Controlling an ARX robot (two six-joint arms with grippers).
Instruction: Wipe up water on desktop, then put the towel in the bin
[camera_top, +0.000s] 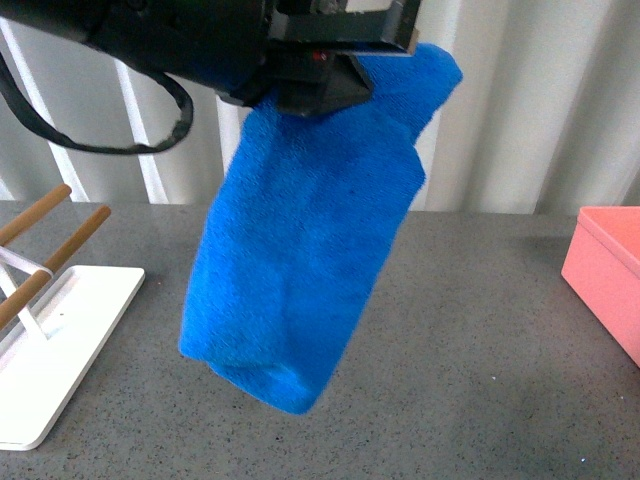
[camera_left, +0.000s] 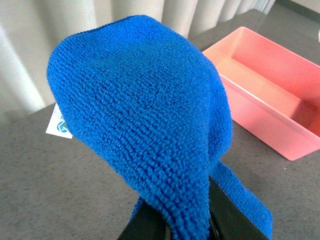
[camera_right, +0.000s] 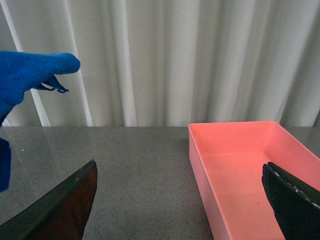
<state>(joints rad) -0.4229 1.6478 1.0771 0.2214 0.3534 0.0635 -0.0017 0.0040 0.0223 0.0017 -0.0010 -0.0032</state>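
Bright blue fuzzy microfibre towel (camera_top: 300, 250) is pinched by the left fingers (camera_left: 225, 222), hung well apart from the salmon-pink rectangular plastic bin (camera_top: 600, 280); right fingers (camera_right: 60, 210) are spread. If released early, it could be dropped outside.

One towel (camera_top: 300, 250), blue, hung clamped in the left gripper (camera_top: 335, 85), clear of the desktop (camera_top: 470, 340) beneath. One bin (camera_top: 605, 275), pink (partly cut off), sat low to its right; white tray with rods (camera_top: 80, 320), low left.
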